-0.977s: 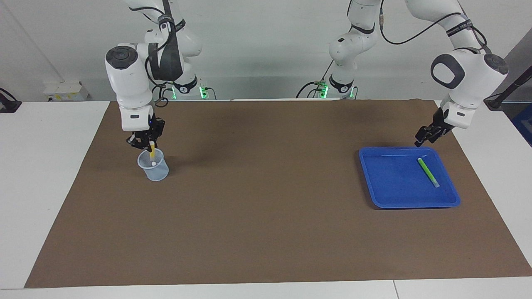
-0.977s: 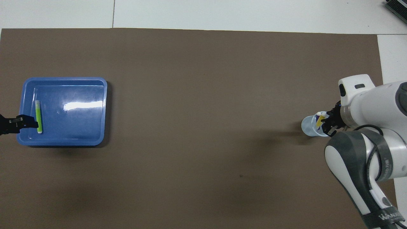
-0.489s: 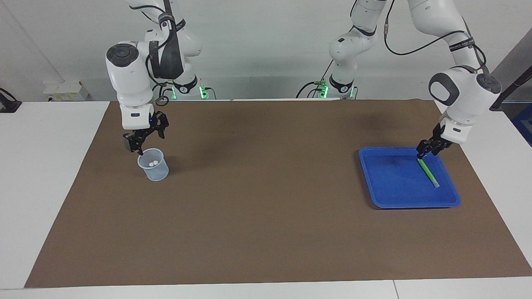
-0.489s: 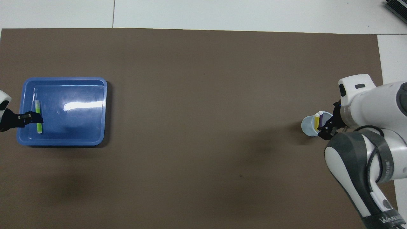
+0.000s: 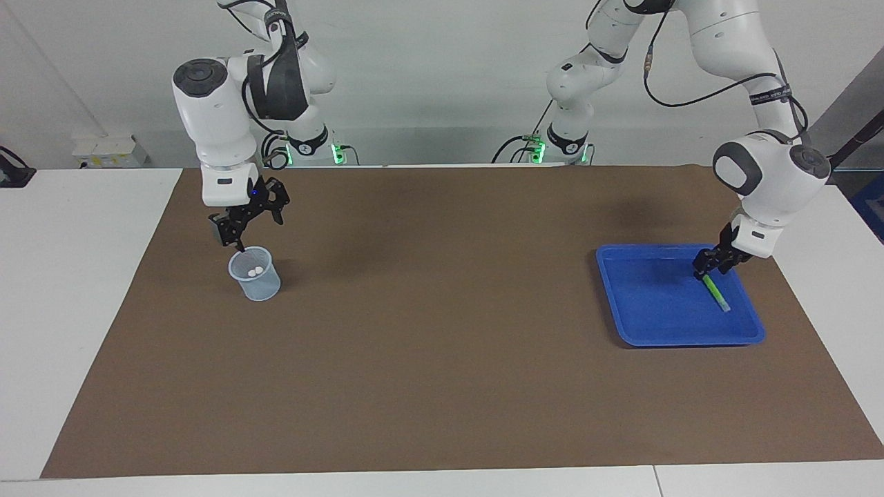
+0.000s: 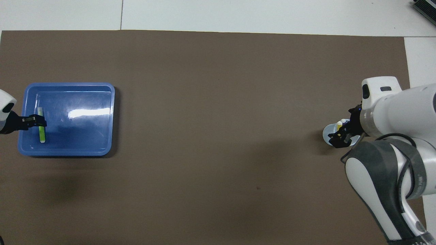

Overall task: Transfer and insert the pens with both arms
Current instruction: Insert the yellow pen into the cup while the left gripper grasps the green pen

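A green pen (image 5: 717, 295) (image 6: 42, 134) lies in the blue tray (image 5: 656, 324) (image 6: 85, 136) at the left arm's end of the table. My left gripper (image 5: 710, 269) (image 6: 38, 121) is down at the pen's middle, open, a finger on each side of it. A clear cup (image 5: 257, 283) (image 6: 327, 134) at the right arm's end holds two pens, their pale caps (image 5: 254, 270) showing; one shaft is yellow (image 6: 339, 126). My right gripper (image 5: 247, 231) (image 6: 340, 136) hangs open and holds nothing just above the cup's rim.
A brown mat (image 5: 442, 359) covers most of the white table. Two small arm bases with green lights (image 5: 311, 148) (image 5: 563, 148) stand at the robots' edge. The wide stretch of mat between cup and tray is bare.
My right gripper let go of the yellow pen into the cup, opened and rose slightly. My left gripper came down from the tray's edge onto the green pen.
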Action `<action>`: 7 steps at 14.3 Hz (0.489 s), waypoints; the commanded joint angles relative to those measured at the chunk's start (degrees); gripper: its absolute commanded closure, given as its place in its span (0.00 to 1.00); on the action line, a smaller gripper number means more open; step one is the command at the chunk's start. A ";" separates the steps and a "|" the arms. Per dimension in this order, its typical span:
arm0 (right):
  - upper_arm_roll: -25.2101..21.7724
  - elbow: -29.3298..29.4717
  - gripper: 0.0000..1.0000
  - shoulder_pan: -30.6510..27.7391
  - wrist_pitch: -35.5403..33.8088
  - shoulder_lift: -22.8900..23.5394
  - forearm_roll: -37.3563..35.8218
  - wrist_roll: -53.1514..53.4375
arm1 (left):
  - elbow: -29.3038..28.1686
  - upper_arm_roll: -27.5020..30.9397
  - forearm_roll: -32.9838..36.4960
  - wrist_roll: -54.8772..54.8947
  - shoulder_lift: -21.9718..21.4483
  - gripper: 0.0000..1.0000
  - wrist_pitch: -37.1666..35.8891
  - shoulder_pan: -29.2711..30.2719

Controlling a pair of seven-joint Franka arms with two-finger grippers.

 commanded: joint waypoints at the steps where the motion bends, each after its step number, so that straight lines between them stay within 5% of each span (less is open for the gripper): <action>1: 0.28 0.56 0.00 2.21 -1.23 -0.46 4.36 7.50 | 1.44 -0.32 1.31 0.75 1.98 0.34 1.51 0.73; 7: 0.28 2.67 0.00 6.51 -0.26 0.16 13.94 22.79 | 1.53 -0.32 1.31 0.66 4.88 0.34 5.82 0.64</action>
